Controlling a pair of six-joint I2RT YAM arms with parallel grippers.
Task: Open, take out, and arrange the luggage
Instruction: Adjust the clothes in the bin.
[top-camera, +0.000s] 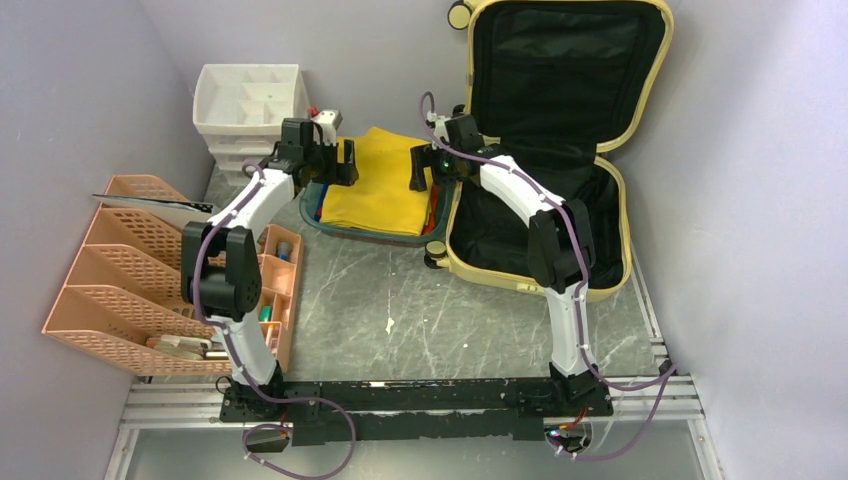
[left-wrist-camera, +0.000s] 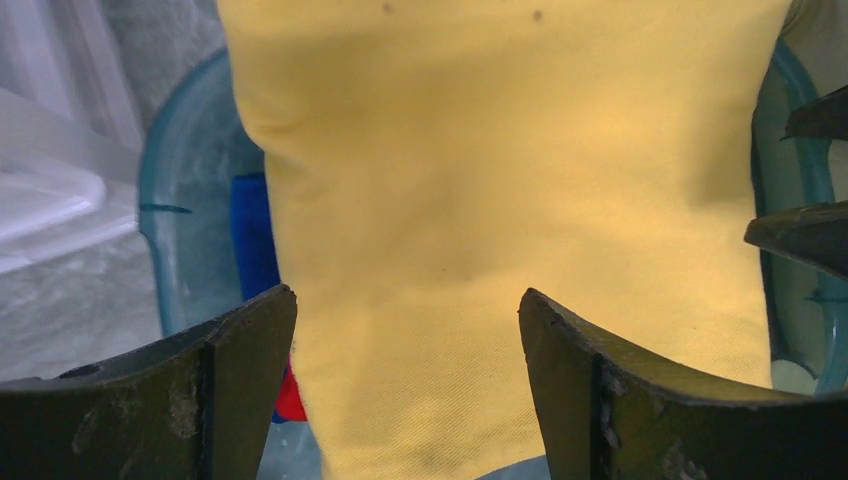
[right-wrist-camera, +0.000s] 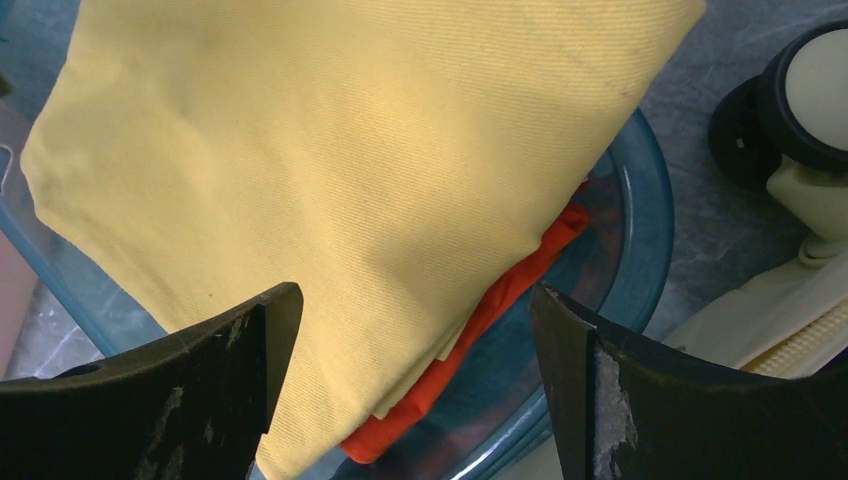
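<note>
The luggage (top-camera: 495, 225), pale yellow with black lining, lies open at the right, its lid leaning on the back wall. Its wheel (right-wrist-camera: 815, 90) shows in the right wrist view. Left of it a folded yellow cloth (top-camera: 375, 185) lies on top of red and blue cloths in a teal tray (top-camera: 311, 203). My left gripper (top-camera: 349, 162) stands open at the cloth's left side, over the yellow cloth (left-wrist-camera: 500, 180). My right gripper (top-camera: 418, 170) stands open at the cloth's right side, over the red cloth (right-wrist-camera: 520, 275). Neither gripper holds anything.
A white drawer unit (top-camera: 250, 110) stands at the back left. A peach file rack (top-camera: 130, 270) and a small peach organizer (top-camera: 282, 270) with small items sit along the left. Grey walls close in on both sides.
</note>
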